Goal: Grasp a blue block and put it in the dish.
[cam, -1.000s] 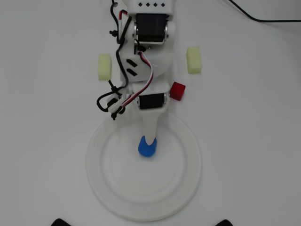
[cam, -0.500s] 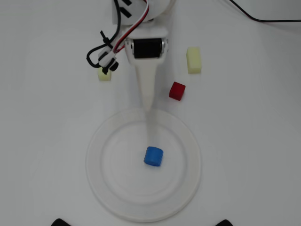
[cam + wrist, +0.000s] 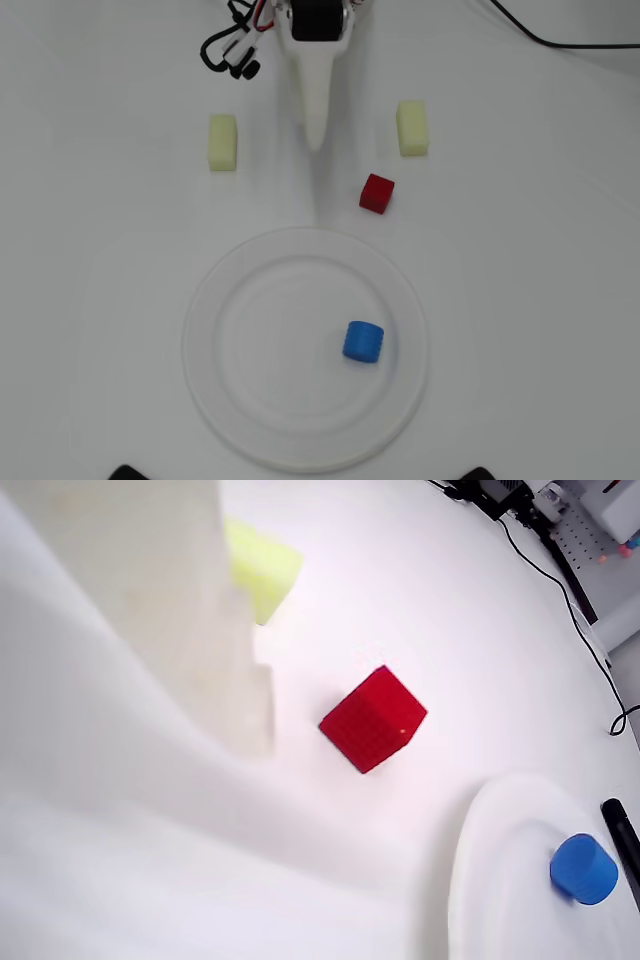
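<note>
The blue block lies on its side inside the dish, right of the dish's centre, with nothing touching it. The wrist view shows the blue block on the dish at the lower right. My gripper hangs at the top centre of the overhead view and points down toward the dish, well away from the block. It appears as one narrow white taper. In the wrist view my gripper fills the left side. No gap shows between its jaws and it holds nothing.
A red cube sits just beyond the dish's upper right rim. Two pale yellow blocks flank the gripper, one on the left and one on the right. A black cable crosses the top right.
The gripper drew back from the dish toward the top of the overhead view, leaving the blue block behind. The block rolled a little to the right inside the dish.
</note>
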`<control>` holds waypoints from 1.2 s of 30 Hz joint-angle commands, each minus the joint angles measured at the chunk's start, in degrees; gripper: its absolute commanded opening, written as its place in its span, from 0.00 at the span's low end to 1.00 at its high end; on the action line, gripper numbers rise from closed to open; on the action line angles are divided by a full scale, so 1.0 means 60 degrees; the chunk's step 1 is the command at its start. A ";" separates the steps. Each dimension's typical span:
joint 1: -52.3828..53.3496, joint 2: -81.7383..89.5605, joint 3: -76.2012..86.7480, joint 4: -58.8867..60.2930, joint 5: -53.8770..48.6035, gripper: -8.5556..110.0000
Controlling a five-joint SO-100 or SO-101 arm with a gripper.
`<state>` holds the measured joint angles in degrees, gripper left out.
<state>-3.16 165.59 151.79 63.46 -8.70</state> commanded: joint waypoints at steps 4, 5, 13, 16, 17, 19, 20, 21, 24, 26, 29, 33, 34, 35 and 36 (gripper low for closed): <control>0.0249 0.2007 0.1963 0.0044 -0.0015 0.34; 0.0278 0.2197 0.2183 0.0073 -0.0015 0.34; -0.0103 0.5083 0.3911 0.1230 -0.0352 0.17; -0.0176 0.5317 0.4277 0.1538 -0.0234 0.08; -0.0176 0.5317 0.4307 0.1597 -0.0103 0.07; -0.0161 0.5317 0.4321 0.1743 0.0161 0.07; -0.0176 0.5317 0.4321 0.1831 0.0308 0.07; -0.0205 0.5317 0.4365 0.1890 0.0410 0.07; -0.0234 0.5317 0.4614 0.1948 0.0615 0.07; -0.0234 0.5317 0.4790 0.1978 0.0645 0.07; -0.0234 0.5317 0.4922 0.1978 0.0645 0.07; -0.0234 0.5317 0.5039 0.2021 0.0527 0.07; -0.0234 0.5317 0.5039 0.2036 0.0557 0.07; -0.0234 0.5317 0.5039 0.2051 0.0557 0.07; -0.0234 0.5317 0.5039 0.2051 0.0557 0.07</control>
<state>-3.87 187.73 176.22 74.79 -5.10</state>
